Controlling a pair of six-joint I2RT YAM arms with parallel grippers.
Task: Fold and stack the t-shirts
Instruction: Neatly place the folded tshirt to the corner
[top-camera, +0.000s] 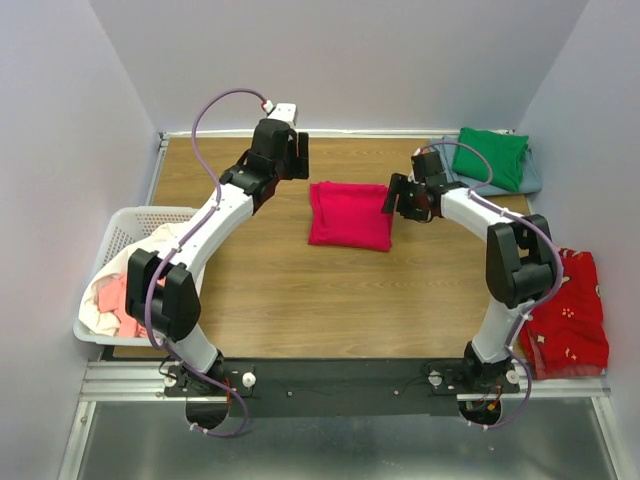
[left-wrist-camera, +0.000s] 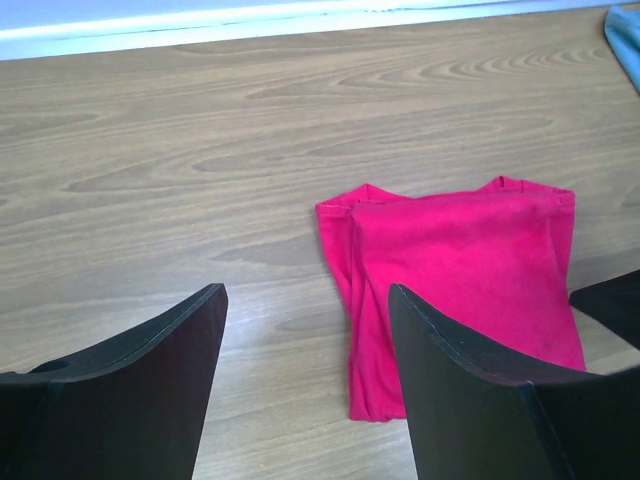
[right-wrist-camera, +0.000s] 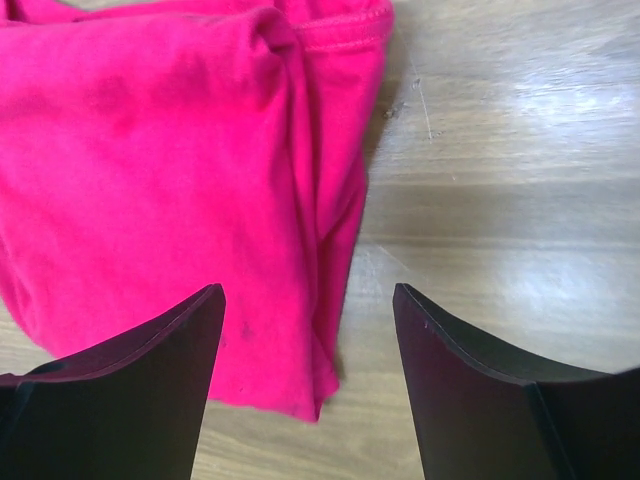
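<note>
The crimson shirt (top-camera: 349, 215) lies folded into a neat rectangle near the middle of the tabletop (top-camera: 280, 290); it looks finished, so the step in hand is, by my reading, carrying it to the stack. That stack sits at the far right corner: a green shirt (top-camera: 490, 155) folded on top of a grey-blue one (top-camera: 532, 178).

Your left claw (left-wrist-camera: 305, 300) stands wide open and holds nothing; it hangs over bare wood just beside the shirt's left edge. Your right claw (right-wrist-camera: 308, 300) is also spread wide and empty; the shirt's right edge lies below it, between the fingers but not gripped.

To do this well, bring each claw down on its own side edge and take every layer in the bite; the right edge shows several loose folds, and a shallow pinch would probably catch only the top one and let the bundle open. Close both together, lift level, and keep the two claws the same way apart so the cloth neither sags nor stretches; set it square on the green shirt, then let go.

More shirts wait in the basket (top-camera: 120, 222) at the left; a salmon one (top-camera: 112, 292) and a white one (top-camera: 100, 318) show over its rim.
</note>
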